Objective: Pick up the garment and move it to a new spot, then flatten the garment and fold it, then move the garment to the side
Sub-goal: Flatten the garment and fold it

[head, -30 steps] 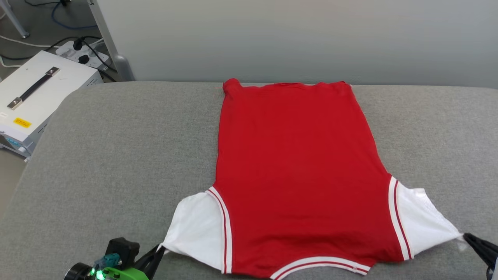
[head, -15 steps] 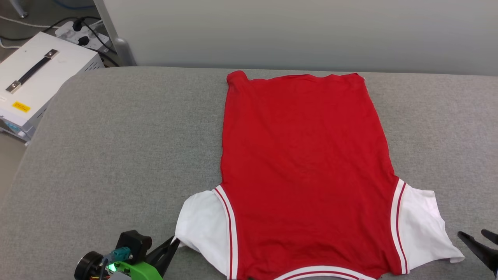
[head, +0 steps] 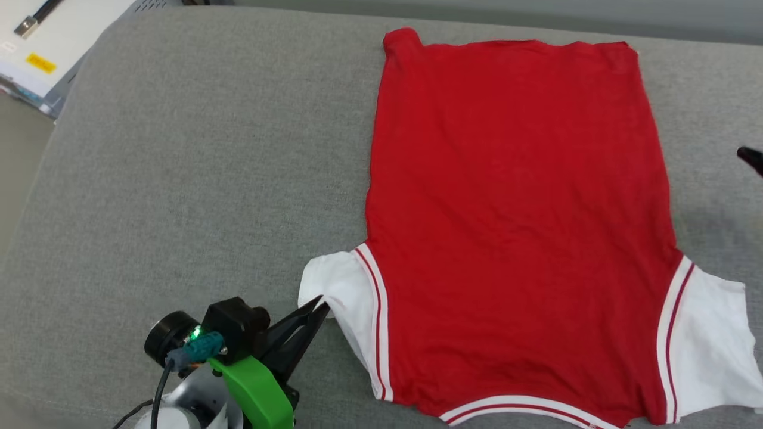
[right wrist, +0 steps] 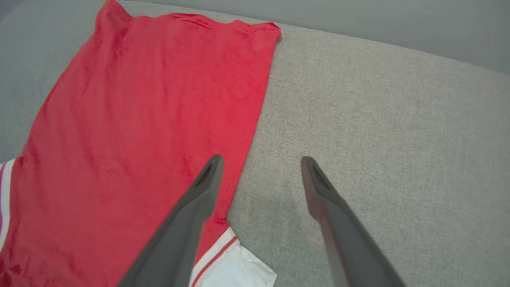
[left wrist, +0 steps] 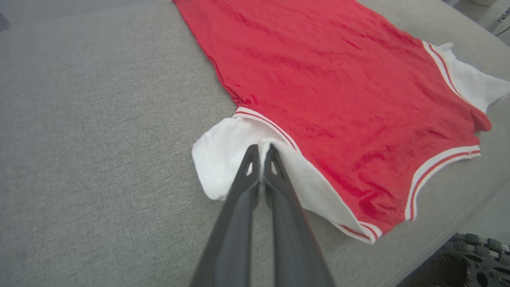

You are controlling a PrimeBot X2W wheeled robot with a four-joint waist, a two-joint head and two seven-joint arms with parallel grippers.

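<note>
We have the garment [head: 512, 226] spread flat on the grey cushion [head: 179, 179], so flattening looks nearly done; folding and moving aside remain. Our left gripper [left wrist: 261, 153] pinches the left white sleeve [left wrist: 215, 159]; our right gripper [right wrist: 261, 163] hangs wide apart, empty, over the right edge

Grey cushion [head: 179, 149]; garment [head: 512, 208] spread on it

right tool [head: 752, 159] mostly cropped, garment [head: 518, 208] edge cropped

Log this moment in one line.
garment: spread flat | left gripper: shut on sleeve | right gripper: open, holding nothing
</note>
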